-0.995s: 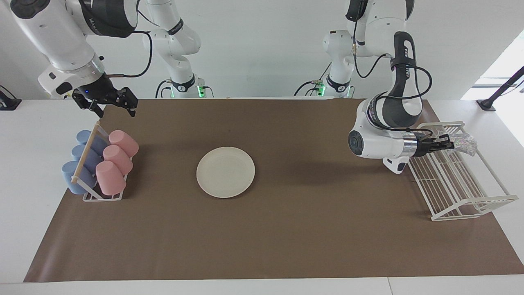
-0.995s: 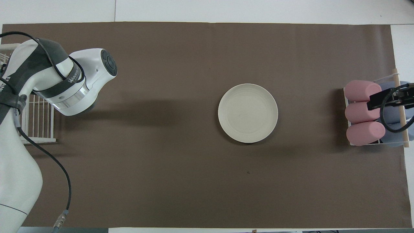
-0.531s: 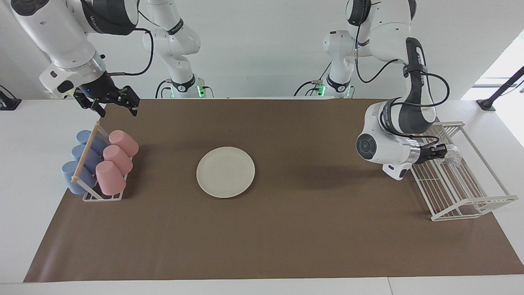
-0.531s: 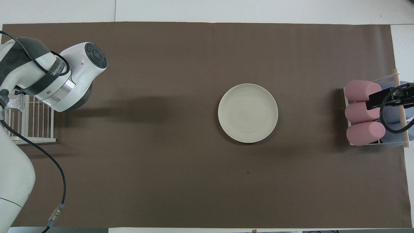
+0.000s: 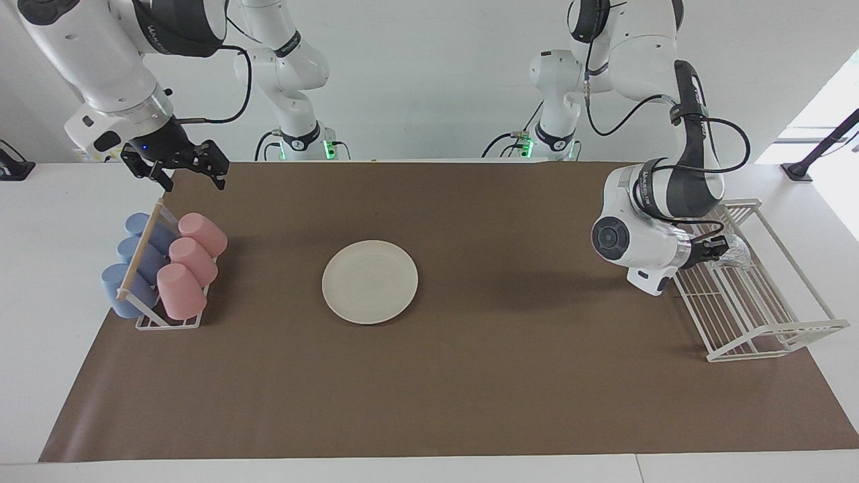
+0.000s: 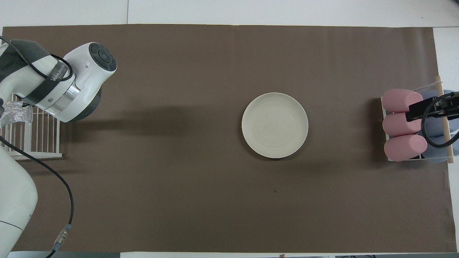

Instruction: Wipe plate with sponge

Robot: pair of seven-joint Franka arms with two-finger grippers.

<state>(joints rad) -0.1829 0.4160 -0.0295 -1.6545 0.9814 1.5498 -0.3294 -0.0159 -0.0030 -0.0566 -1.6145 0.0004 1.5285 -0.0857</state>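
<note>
The cream-white plate (image 5: 370, 282) lies flat on the brown mat at the middle of the table; it also shows in the overhead view (image 6: 274, 125). My left gripper (image 5: 719, 251) is over the white wire rack (image 5: 758, 315) at the left arm's end of the table. It is shut on the silvery-grey sponge (image 5: 736, 253), held just above the rack's wires. The sponge shows in the overhead view (image 6: 14, 114) beside the left wrist. My right gripper (image 5: 182, 171) is open and empty, waiting in the air over the cup rack.
A cup rack (image 5: 161, 265) with several pink and blue cups lying on their sides stands at the right arm's end of the table (image 6: 405, 125). The wire rack (image 6: 39, 143) has a raised rim. The brown mat (image 5: 470, 389) covers the table.
My left gripper has carried the sponge lower and a little toward the table's middle, still over the wire rack. The right arm has barely moved. The plate has not moved.
</note>
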